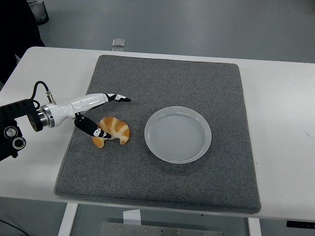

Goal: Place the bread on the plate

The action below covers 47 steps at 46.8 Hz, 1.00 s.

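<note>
A golden croissant (114, 130) lies on the grey mat (162, 78), to the left of the empty white plate (177, 134). My left hand (112, 115) reaches in from the left and straddles the bread. Its long fingers (117, 97) stretch out above and beyond the croissant, while the thumb (93, 130) lies low against the croissant's left side. The hand is spread and has no hold on the bread. The right arm does not show.
The mat covers most of the white table (280, 98). A small clear object (118, 44) sits at the table's far edge. A dark shape (15, 29) shows at the top left corner.
</note>
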Each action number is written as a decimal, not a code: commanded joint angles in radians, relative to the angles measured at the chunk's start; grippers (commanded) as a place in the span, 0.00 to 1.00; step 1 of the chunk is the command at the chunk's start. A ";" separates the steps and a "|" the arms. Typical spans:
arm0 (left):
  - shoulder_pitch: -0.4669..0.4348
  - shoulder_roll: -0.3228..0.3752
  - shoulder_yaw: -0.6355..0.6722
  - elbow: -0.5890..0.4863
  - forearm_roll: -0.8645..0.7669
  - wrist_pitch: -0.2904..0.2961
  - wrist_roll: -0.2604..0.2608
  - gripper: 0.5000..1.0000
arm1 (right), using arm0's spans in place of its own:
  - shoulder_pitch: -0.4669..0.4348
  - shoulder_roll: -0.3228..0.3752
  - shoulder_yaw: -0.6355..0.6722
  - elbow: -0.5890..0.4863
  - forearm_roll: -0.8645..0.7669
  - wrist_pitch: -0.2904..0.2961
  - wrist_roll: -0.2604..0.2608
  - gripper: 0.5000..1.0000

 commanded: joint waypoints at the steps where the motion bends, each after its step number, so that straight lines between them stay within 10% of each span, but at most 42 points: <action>1: -0.003 0.000 0.001 0.002 0.002 0.000 0.000 0.99 | 0.000 0.000 0.000 0.000 0.000 0.000 0.000 0.90; 47: 0.003 -0.066 0.010 0.063 0.134 -0.016 0.000 0.94 | 0.000 0.000 0.000 0.000 0.000 0.000 0.000 0.90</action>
